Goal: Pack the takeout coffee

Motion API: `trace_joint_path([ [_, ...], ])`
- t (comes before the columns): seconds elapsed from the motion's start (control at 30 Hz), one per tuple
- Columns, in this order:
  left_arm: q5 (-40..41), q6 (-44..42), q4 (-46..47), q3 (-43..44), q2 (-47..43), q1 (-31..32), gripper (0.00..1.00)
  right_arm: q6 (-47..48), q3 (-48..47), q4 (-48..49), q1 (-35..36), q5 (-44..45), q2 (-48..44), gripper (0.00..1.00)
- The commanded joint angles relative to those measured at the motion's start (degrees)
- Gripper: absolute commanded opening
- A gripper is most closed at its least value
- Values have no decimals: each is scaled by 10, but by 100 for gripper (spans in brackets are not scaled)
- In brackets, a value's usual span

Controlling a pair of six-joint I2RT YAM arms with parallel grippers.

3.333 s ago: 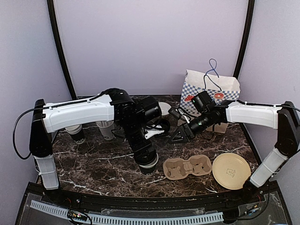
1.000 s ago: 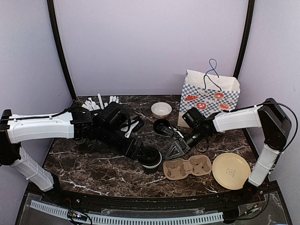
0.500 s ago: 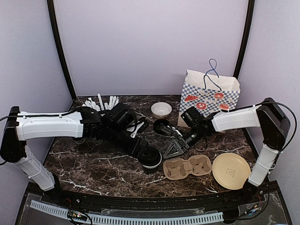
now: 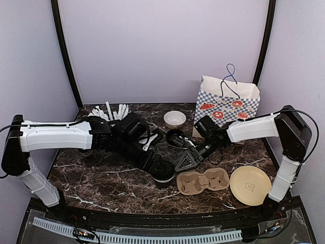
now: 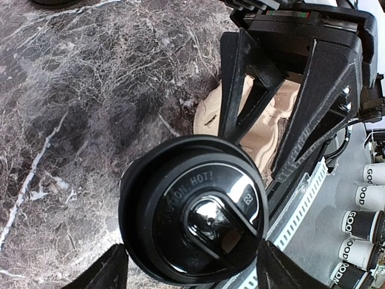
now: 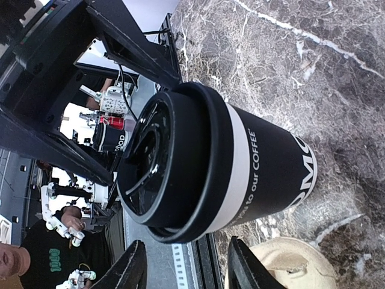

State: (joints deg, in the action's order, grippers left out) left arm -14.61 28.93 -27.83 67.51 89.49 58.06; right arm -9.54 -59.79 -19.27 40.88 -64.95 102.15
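**Coffee beside the carrier, nothing packed yet**

Paper bag (image 4: 227,101) stands rear right, its inside hidden from me. Pulp carrier (image 4: 203,181) lies in front, both wells vacant. Lidded cup (image 6: 240,168) stands on the marble just beside the carrier's left end. My left gripper (image 4: 161,170) appears clasped on that cup at its lid. My right gripper (image 4: 184,162) hangs partly open, holding nothing. I judge seating and bagging remain.

Soft, even light fills the overhead view, leaving faint shadows on the marble bench (image 4: 101,173). In the left wrist view a glare spot sits on the glossy lid (image 5: 192,214) (its lettering legible). The right wrist view shows the cup (image 6: 264,162) sharp, its background blown out and blurred.
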Motion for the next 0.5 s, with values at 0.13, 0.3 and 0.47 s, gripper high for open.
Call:
trace_joint_path([
  [0.13, 3, -15, -15, 23, 13, 0, 74, -17, -21, 16, 9, -18, 15, 47],
  [0.3, 16, -17, -16, 18, 17, 0, 70, -12, -34, -8, 10, 24, 30, 44],
  [0.47, 22, -20, -21, 14, 26, 0, 65, -12, -37, -15, 10, 43, 46, 37],
])
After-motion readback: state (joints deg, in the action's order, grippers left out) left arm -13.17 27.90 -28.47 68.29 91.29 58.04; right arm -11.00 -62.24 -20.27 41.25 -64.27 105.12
